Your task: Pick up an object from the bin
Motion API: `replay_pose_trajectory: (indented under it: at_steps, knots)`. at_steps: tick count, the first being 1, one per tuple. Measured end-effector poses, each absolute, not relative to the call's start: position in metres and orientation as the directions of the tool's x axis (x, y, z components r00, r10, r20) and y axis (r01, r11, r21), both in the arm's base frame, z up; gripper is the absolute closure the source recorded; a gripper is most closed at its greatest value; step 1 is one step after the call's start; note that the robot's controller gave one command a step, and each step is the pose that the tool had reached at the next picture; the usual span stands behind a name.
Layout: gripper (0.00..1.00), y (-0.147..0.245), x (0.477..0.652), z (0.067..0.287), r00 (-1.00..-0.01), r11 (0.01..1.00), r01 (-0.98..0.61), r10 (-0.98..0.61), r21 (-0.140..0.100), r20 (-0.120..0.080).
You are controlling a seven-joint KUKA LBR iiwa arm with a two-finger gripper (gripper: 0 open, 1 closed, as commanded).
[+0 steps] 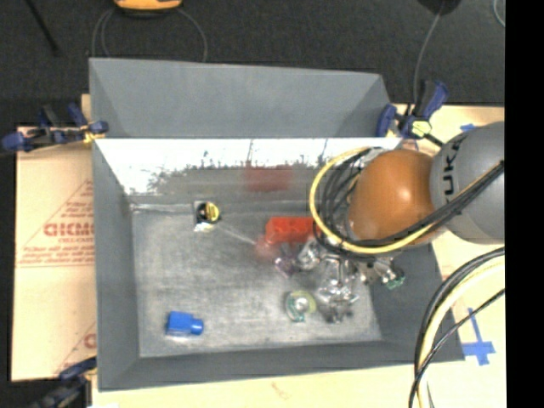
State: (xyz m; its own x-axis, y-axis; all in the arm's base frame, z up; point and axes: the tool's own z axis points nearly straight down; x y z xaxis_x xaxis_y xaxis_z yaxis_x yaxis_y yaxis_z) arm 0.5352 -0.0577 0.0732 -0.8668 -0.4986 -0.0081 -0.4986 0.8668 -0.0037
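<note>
We see the gripper (pixel 337 296) down low in the right front part of the grey bin (pixel 115 253). We judge it is placed there because that is where most of the loose things lie. Just to its left, touching it or nearly so, is a small round pale-green thing (pixel 298 305). A little further back sit a translucent purplish piece (pixel 285 263) and a red block (pixel 288 228). We take the round pale-green thing as the likeliest pick, being nearest the tip, but nothing shows between the jaws and we cannot say which thing is meant. We also cannot tell whether the jaws are apart or together, because the shiny metal of the tool blurs into the clutter beneath it. The orange cover (pixel 393 195) on the wrist and the looped cables (pixel 326 201) hang over the right rear of the floor and hide whatever lies under them. A small green bit (pixel 393 280) peeps out beside the arm on the right, too small for us to name. Well apart from the gripper, a blue capsule-like thing (pixel 184 324) lies in the left front corner. A little yellow-and-black thing (pixel 206 213) sits against the back slope, and neither is touched.
</note>
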Motion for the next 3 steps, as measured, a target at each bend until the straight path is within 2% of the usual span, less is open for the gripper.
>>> replay_pose_trajectory:
  at_steps: [1, 2, 3]
  knots:
    - [0.00, -0.030, 0.492, 0.074, -0.955, 0.955, -0.296, -0.296, -0.005, -0.019]
    - [1.00, -0.030, 0.494, 0.076, -0.955, 0.955, -0.295, -0.295, -0.006, -0.023]
    - [1.00, -0.081, 0.477, 0.217, -0.741, 0.741, -0.672, -0.672, -0.006, -0.004]
